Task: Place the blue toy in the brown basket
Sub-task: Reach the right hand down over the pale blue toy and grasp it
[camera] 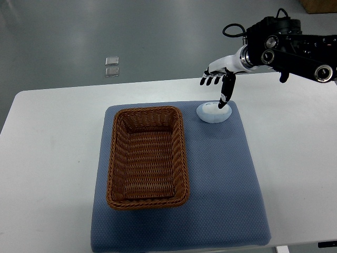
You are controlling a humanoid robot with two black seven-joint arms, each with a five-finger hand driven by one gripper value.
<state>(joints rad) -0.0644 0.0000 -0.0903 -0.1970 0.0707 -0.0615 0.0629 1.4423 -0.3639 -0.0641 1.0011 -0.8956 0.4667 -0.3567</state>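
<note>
The pale blue toy (214, 112), a flattened, rounded oval, lies on the blue mat (226, 179) near the mat's far right corner, at about one o'clock from the mat's centre. Its long axis runs roughly from nine to three o'clock, tilted slightly toward two. It sits outside the brown wicker basket (148, 156), just beyond the basket's far right corner, at about two o'clock from the basket's middle, close to the rim but apart from it.

The right hand (220, 79) hangs directly over the toy, its arm coming in from the three o'clock edge. One dark digit, probably the thumb, points down toward six o'clock, and its tip (222, 103) meets or nearly meets the toy's top; contact cannot be confirmed. The other fingers (210, 80) stay up in a row, slightly curled and lying side by side, at about eleven o'clock from the toy. Nothing is pinched yet; the hand holds nothing.

The toy therefore lies below and slightly toward five o'clock of the raised fingers, so they likely need to drop and close against the thumb across the toy's short axis. The carry then runs toward eight o'clock into the basket. The left hand is out of view.
</note>
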